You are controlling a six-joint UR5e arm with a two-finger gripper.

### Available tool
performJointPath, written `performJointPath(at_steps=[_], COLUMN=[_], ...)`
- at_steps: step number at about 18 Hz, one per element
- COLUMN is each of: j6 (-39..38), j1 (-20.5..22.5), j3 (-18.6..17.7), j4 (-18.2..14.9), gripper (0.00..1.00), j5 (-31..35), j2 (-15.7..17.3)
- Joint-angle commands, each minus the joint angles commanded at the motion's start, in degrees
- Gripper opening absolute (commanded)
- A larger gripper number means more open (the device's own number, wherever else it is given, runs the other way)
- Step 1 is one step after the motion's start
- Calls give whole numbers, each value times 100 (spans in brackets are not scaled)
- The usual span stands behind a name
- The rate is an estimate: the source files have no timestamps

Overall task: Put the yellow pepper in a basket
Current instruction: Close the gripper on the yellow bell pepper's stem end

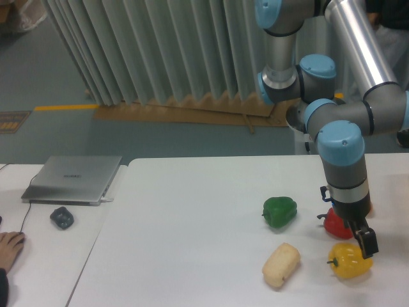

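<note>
The gripper hangs low at the right end of the table, its dark fingers over the upper right side of the yellow pepper. The fingers read as one dark block, so whether they are apart, together or clamped on the pepper cannot be told, nor whether they touch it.

The yellow pepper lies near the table's front edge toward the right corner, with its short stem pointing left. Just behind it, the red pepper is largely hidden by the gripper's wrist; only its left part shows. The arm's upper links are cut off by the top and right edges of the view.

A green pepper sits to the left of the red one, and a pale bread-like lump lies near the front edge, left of the yellow pepper. On the neighbouring table at the left are a closed laptop, a dark mouse and, at the left edge, part of a person's hand.
</note>
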Motion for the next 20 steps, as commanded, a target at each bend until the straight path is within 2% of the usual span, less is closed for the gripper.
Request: performJointPath(at_steps=[14, 17, 20], j6=[-378, -519, -572], j1=[-220, -308, -334], j3=[44, 53, 61], j4=[61, 298, 360], gripper=[100, 100, 100], j5=[344, 422, 458], j2=[-378, -510, -606])
